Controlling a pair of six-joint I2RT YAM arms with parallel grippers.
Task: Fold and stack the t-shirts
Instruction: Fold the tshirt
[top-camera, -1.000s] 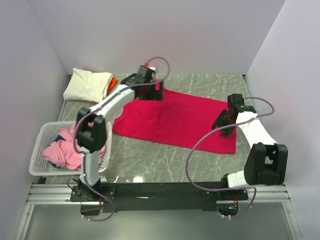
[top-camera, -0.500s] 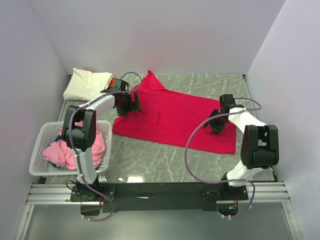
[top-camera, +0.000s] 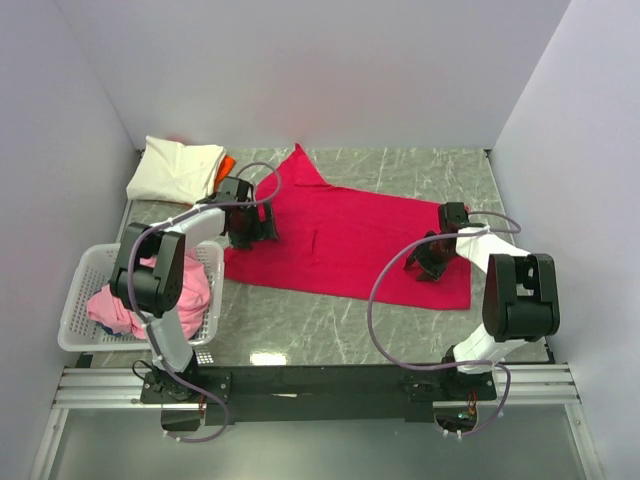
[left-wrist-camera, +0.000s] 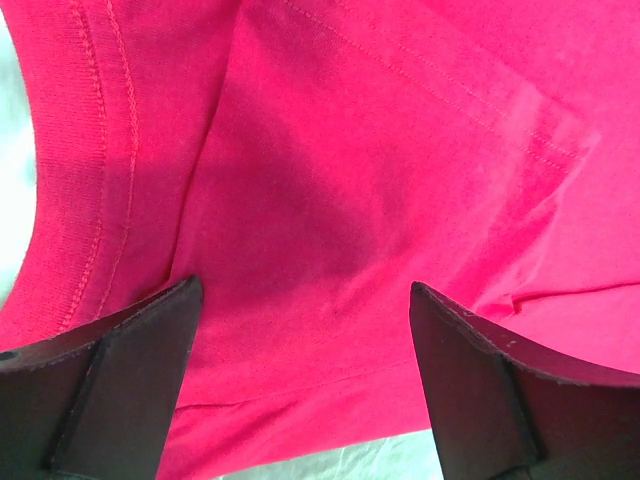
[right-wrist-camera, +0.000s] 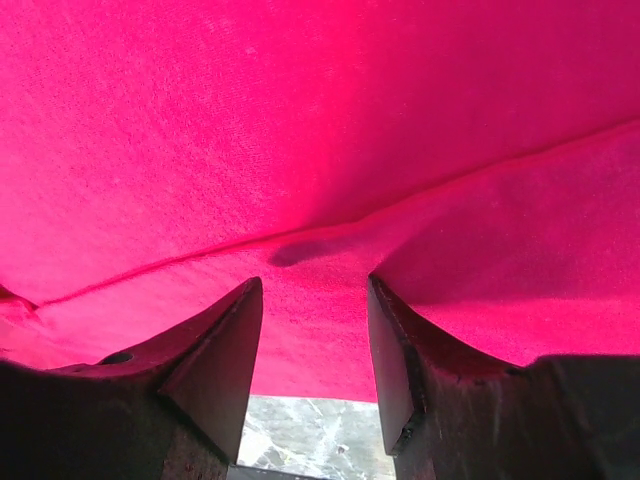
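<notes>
- Crimson red t-shirt (top-camera: 350, 235): spread flat mid-way across the grey marbled table (top-camera: 300, 320), one sleeve pointing to the back wall. From above, its left edge lies under the left arm and the neckline is hidden. The left wrist view shows it: a ribbed, double-stitched collar band (left-wrist-camera: 75, 150) curving down the left of frame
- Left gripper (left-wrist-camera: 305, 285): fingers spread wide, low over the cloth beside the collar, only flat fabric between them. Whether the tips touch the cloth cannot be told
- Right gripper (right-wrist-camera: 313, 282): fingers about half apart over the shirt's near-right part, nothing clamped. A raised fold runs across just past the tips, and a sliver of table shows below. From above, these fingers are too small and dark to read
- Cream-white t-shirt (top-camera: 175, 168): folded, in the back-left corner
- Orange t-shirt (top-camera: 226, 163): only a sliver shows beside the cream one
- Light pink t-shirts (top-camera: 125, 300): heaped in the white lattice basket (top-camera: 75, 300) at left, partly behind the left arm. Their count cannot be told
</notes>
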